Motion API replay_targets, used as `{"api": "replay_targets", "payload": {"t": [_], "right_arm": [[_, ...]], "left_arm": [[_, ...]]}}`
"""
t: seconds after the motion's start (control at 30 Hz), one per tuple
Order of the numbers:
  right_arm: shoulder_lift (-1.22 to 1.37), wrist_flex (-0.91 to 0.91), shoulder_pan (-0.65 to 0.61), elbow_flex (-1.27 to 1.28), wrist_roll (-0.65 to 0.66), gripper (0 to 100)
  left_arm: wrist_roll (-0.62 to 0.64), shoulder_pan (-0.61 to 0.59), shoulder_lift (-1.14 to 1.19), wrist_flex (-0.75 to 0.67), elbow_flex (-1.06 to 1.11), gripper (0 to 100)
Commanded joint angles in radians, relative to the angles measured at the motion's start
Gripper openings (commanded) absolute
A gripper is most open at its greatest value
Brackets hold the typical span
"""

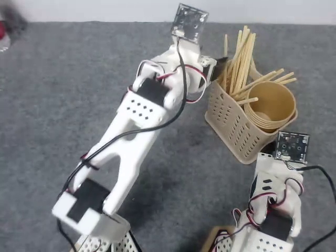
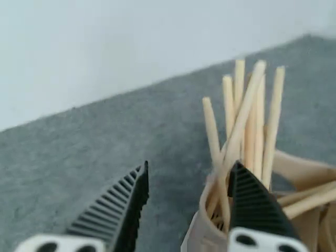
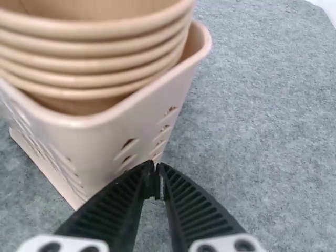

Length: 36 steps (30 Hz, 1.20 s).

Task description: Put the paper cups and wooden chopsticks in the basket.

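A beige perforated basket (image 1: 236, 128) stands at the right of the grey mat. Several stacked paper cups (image 1: 269, 105) sit in its near half, and a bundle of wooden chopsticks (image 1: 239, 58) stands in its far half. My left gripper (image 2: 189, 184) is open, empty, right beside the basket's far-left corner, close to the chopsticks (image 2: 247, 121). My right gripper (image 3: 156, 176) is shut on nothing, just in front of the basket's near corner (image 3: 152, 126), below the stacked cups (image 3: 94, 47).
The left arm (image 1: 136, 131) stretches diagonally across the middle of the mat. The right arm's base (image 1: 270, 220) sits at the near right. Grey mat lies open to the left, and a pale wall runs behind the table.
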Motion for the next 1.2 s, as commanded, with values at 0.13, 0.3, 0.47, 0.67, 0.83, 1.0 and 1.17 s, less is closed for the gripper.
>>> {"api": "replay_targets", "payload": {"t": [0.13, 0.3, 0.47, 0.67, 0.83, 1.0, 1.17], "right_arm": [[-0.007, -0.012, -0.004, -0.006, 0.012, 0.9], [-0.007, -0.012, -0.002, -0.005, 0.012, 0.9], [-0.007, -0.012, -0.002, -0.005, 0.012, 0.9], [-0.007, -0.012, -0.002, -0.005, 0.012, 0.9], [-0.007, -0.012, -0.002, -0.005, 0.012, 0.9], [-0.007, -0.012, -0.002, -0.005, 0.012, 0.9], [-0.007, -0.010, -0.002, -0.005, 0.012, 0.9]], "left_arm": [[-0.115, 0.023, 0.058, 0.198, -0.179, 23], [-0.160, 0.052, 0.140, 0.201, -0.182, 23], [-0.206, 0.084, 0.238, 0.184, -0.234, 23], [-0.345, 0.084, 0.364, 0.364, -0.423, 0], [-0.396, 0.081, 0.413, 0.580, -0.621, 1], [-0.396, 0.057, 0.423, 0.729, -0.800, 1], [-0.400, 0.017, 0.423, 0.839, -0.803, 1]]}}
